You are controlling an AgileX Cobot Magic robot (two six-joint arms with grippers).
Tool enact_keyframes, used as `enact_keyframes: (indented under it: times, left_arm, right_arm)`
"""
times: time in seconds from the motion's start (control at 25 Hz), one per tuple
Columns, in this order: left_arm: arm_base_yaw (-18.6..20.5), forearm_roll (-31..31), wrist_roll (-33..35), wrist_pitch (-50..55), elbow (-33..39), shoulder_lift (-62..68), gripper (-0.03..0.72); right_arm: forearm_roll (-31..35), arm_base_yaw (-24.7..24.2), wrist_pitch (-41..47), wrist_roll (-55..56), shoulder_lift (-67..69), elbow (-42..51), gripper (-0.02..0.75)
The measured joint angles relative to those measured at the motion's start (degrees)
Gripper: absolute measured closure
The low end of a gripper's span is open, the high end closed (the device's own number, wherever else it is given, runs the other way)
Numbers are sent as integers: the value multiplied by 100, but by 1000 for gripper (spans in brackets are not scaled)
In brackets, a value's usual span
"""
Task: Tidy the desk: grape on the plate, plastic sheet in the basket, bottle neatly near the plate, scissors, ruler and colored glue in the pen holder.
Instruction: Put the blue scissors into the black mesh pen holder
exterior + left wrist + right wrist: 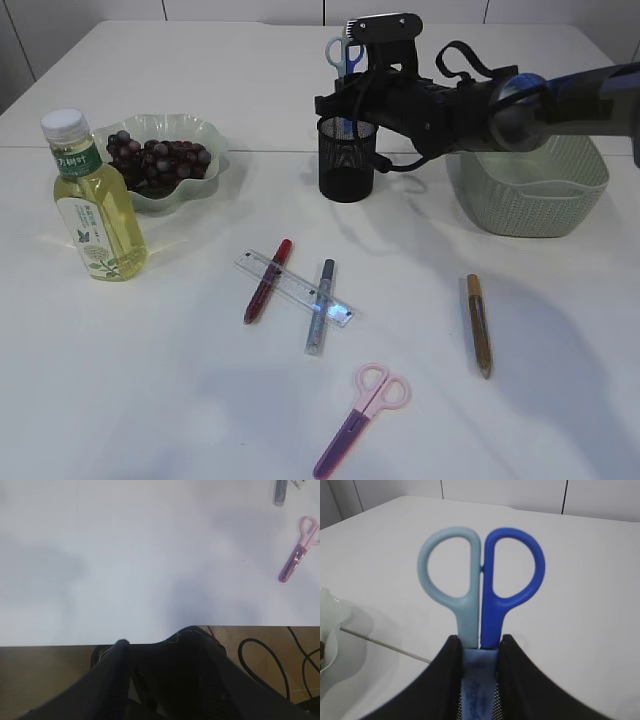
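My right gripper (346, 88) (479, 642) is shut on blue-handled scissors (343, 50) (481, 580). It holds them upright, blades down, in the black mesh pen holder (346, 160). Pink scissors (362, 405) (298, 555) lie at the front. A clear ruler (295, 288) lies across a red glue pen (268, 280) and a grey one (320, 305). A gold glue pen (479, 325) lies to the right. Grapes (160, 158) are on the green plate (215, 165), with the bottle (95, 200) beside it. My left gripper (160, 645) is a dark blur at the table's front edge. No plastic sheet shows.
The green basket (530, 190) stands at the right, behind my right arm. Cables (260, 665) hang below the table's front edge in the left wrist view. White table (150, 350) lies open at the front left.
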Motion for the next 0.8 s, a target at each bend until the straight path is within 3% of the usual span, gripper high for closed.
enact_keyframes:
  times: [0.2,0.44,0.8]
  left_arm:
    - [0,0,0,0,0,0,359]
    - [0,0,0,0,0,0,360]
    - [0,0,0,0,0,0,362]
  right_arm:
    - [-9,0,73,0,0,0,498]
    - [-9,0,112,0,0,-38,383]
    - [-9,0,1020,0,-301,-253,362]
